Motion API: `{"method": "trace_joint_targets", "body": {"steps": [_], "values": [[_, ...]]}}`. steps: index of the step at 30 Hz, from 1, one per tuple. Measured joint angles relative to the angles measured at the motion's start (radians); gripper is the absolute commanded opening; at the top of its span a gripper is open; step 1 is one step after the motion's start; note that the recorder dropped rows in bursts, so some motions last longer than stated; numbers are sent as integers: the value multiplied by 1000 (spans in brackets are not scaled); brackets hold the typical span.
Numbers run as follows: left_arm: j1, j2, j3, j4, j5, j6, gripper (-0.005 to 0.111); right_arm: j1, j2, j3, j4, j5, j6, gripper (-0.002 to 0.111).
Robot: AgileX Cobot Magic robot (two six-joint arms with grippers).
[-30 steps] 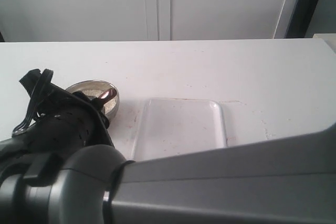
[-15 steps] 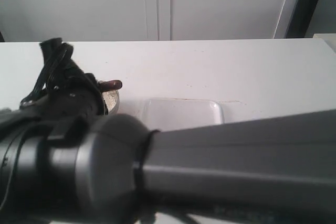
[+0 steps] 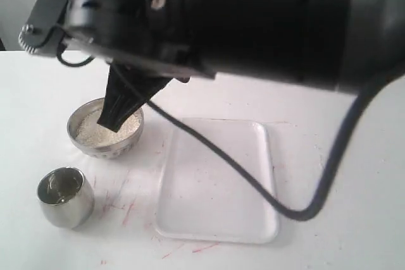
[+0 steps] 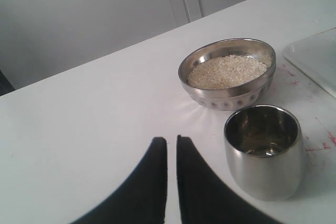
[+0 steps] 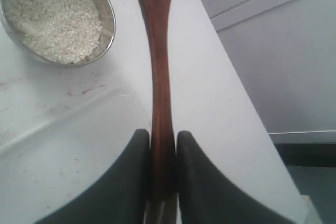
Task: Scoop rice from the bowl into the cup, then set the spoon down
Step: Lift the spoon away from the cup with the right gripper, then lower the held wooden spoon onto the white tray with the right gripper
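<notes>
The bowl (image 3: 104,137) holds rice (image 3: 107,129) and stands at the left of the white table. The cup (image 3: 65,197) stands in front of it. My right gripper (image 5: 163,134) is shut on the handle of the spoon (image 5: 159,72), whose head runs out of the right wrist view beside the bowl (image 5: 107,11) and its rice (image 5: 52,14). In the exterior view its dark fingers (image 3: 120,102) hang over the bowl. My left gripper (image 4: 168,139) is part open and holds nothing, close beside the cup (image 4: 264,153). The bowl (image 4: 231,95) with rice (image 4: 227,71) stands beyond.
A clear plastic tray (image 3: 218,178) lies flat to the right of the bowl and also shows as the tray (image 5: 63,161) in the right wrist view. The right arm's black body and a cable (image 3: 253,181) fill the top of the exterior view and loop over the tray.
The right arm has lifted from low across the front of the exterior view to its top. This uncovers the bowl, cup and tray. The spoon stays in its grip.
</notes>
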Motion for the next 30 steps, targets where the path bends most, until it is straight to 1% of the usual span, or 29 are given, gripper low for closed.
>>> {"method": "trace_joint_targets", "body": {"steps": [2, 6, 14, 21, 26, 30], "values": [[0, 0, 0, 0, 0, 0, 14, -33, -44, 0, 74, -15, 16, 0], [0, 0, 0, 0, 0, 0, 14, -88, -103, 0, 157, -16, 50, 0], [0, 0, 0, 0, 0, 0, 14, -198, -197, 0, 334, -16, 59, 0], [0, 0, 0, 0, 0, 0, 14, -257, -243, 21, 363, -10, 76, 0], [0, 0, 0, 0, 0, 0, 14, -303, -243, 105, 366, -12, 98, 0], [0, 0, 0, 0, 0, 0, 14, -332, -243, 173, 390, -61, 153, 0]]}}
